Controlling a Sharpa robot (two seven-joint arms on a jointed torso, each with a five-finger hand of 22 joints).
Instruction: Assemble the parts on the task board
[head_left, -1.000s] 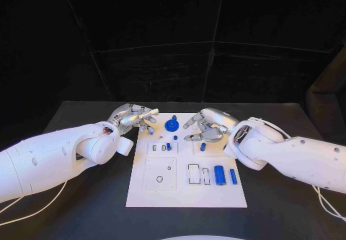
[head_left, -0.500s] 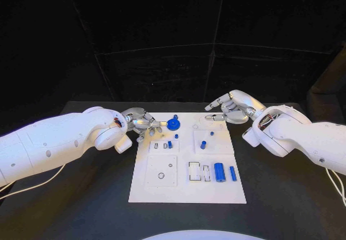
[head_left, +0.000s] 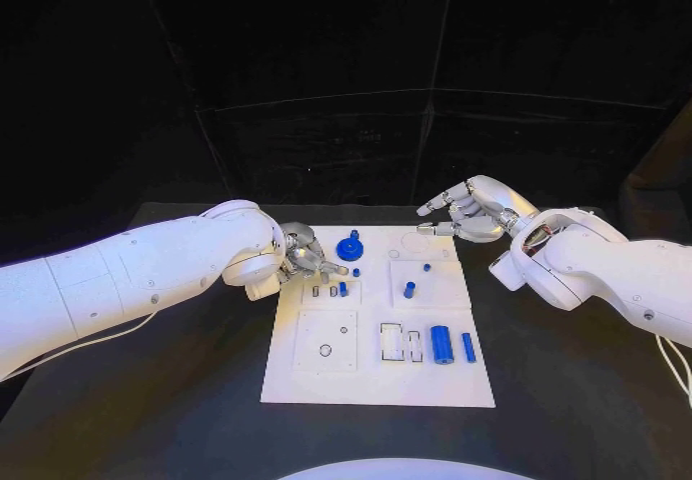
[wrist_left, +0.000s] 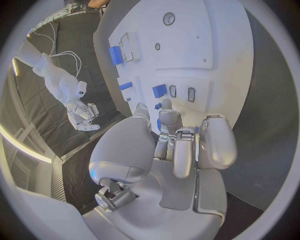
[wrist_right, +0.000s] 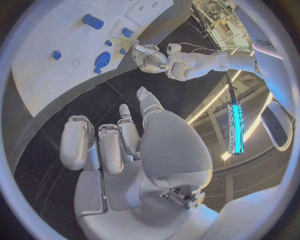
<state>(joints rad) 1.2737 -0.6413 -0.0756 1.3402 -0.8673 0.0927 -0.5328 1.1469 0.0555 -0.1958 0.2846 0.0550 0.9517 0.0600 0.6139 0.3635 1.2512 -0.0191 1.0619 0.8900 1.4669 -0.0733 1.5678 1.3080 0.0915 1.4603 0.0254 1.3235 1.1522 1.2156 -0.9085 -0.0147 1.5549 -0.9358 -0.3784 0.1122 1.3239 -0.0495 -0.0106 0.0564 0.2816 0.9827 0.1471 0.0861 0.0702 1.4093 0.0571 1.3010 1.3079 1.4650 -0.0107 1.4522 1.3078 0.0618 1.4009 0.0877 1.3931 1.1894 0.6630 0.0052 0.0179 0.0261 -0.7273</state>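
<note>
The small blue parts (head_left: 440, 345) on the white board (head_left: 378, 385) look rigid, light and smooth, best pinched across their sides. The left hand (head_left: 307, 257) hovers over the board's far-left corner, fingers curled, apparently empty. The right hand (head_left: 469, 216), curled and empty, hangs beyond the board's far-right corner.

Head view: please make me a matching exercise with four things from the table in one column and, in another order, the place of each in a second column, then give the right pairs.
Things
1. left hand
2. right hand
3. large blue cylinder
4. round blue knob

Places
A. lying in the near right part of the task board
B. raised over the board's far right corner
C. standing near the board's far edge, toward the middle
D. at the board's left edge, beside the small slots

Pairs: 1-D, 2-B, 3-A, 4-C
</note>
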